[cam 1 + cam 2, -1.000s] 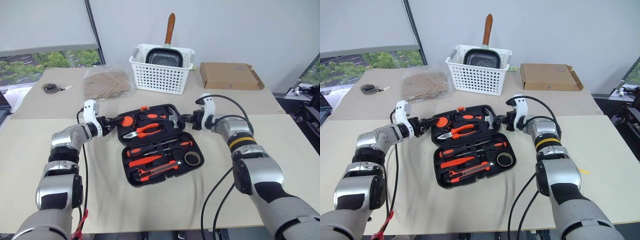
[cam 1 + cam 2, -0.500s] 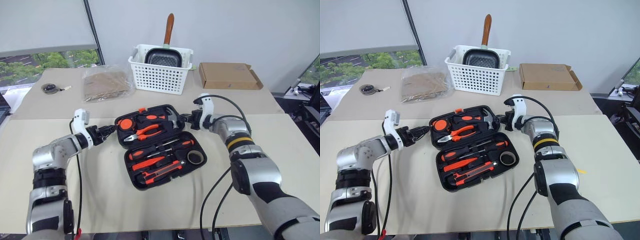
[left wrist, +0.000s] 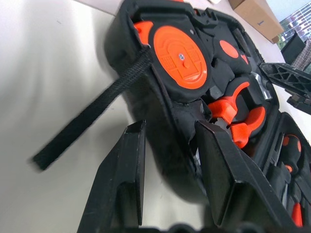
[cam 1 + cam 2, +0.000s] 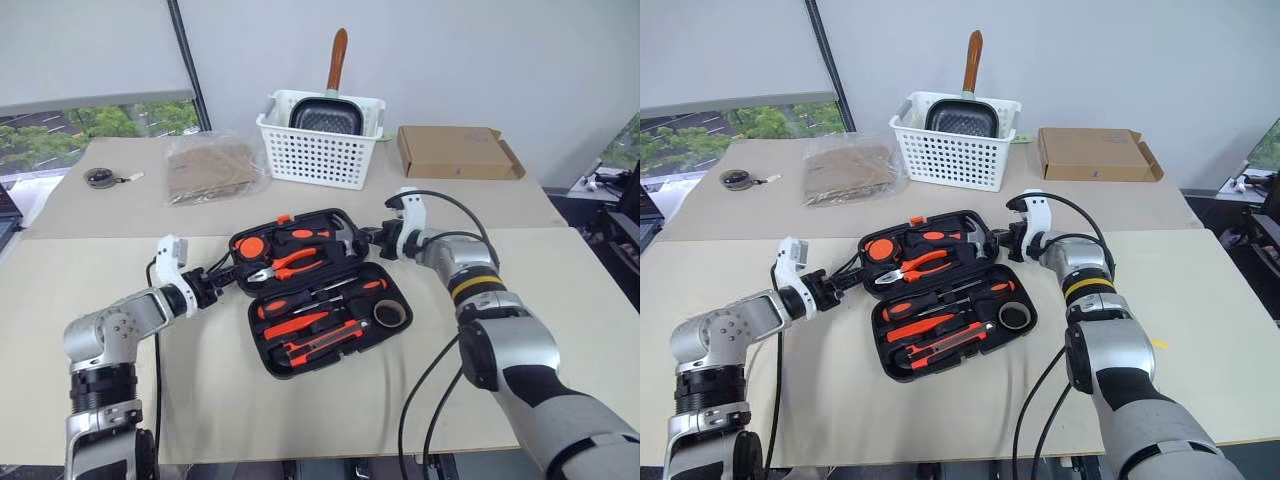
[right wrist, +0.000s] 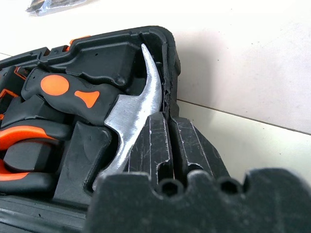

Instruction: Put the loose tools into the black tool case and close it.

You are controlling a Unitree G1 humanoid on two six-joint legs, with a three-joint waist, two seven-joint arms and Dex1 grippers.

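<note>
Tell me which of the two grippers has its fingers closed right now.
The right gripper: its two fingers are pressed together against the rim of the black tool case, beside the hammer. The left gripper shows a gap between its fingers.

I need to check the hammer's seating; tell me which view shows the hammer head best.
The right wrist view: the steel hammer head lies close up, its claw curving along the black tool case rim beside the shut right gripper. In both eye views it is a small glint; the left wrist view catches a sliver.
</note>
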